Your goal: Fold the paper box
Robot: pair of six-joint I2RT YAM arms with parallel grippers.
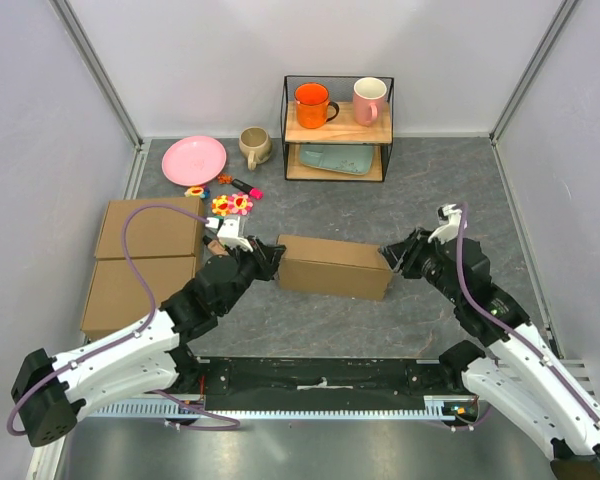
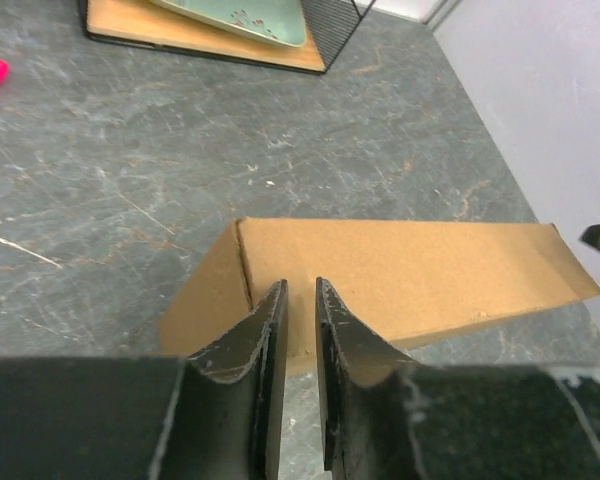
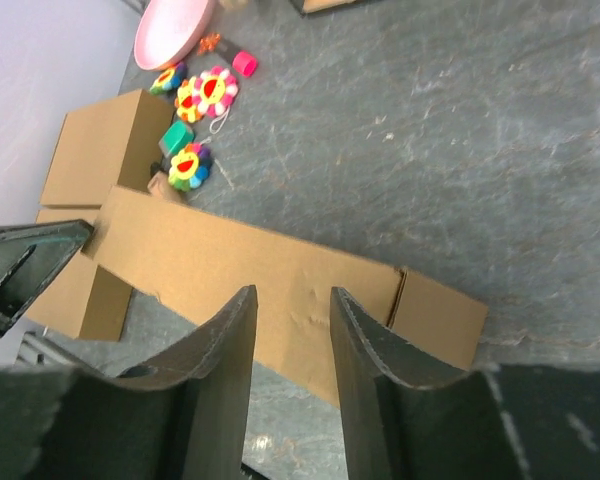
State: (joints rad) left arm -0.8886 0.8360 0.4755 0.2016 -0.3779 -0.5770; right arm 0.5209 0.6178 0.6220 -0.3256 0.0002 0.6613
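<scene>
Sits the paper box (image 1: 334,266) on the desk (image 1: 430,190) as a closed, shallow brown block. Runs its long axis left to right, with the right end swung slightly toward the arm bases.

Brings the left arm (image 1: 180,310) up to the box's left end and the right arm (image 1: 490,300) up to its right end, neither nearer than the other. Contact with the cardboard not decidable from above.

From the left wrist, looks down the box's length: left jaws a narrow slit apart, gripping nothing, tips over the top face just inside the left end panel. From the right wrist: right jaws plainly apart, empty, hanging over the top face a little inward of the right end panel.

Reads as all but folded. Probably calls next for a press or tuck at one end, so a short travel along the long axis from either side, with care not to shove the light block toward the opposite jaws.

Leaves bare desk beyond the box, up to the wire shelf (image 1: 337,125), and bare desk on its near side too. Crowds the left: ready-made flat boxes (image 1: 145,262) close to the box's left end, flower toys (image 1: 230,205) beyond and left of it. Opens freely to the right of the box.
</scene>
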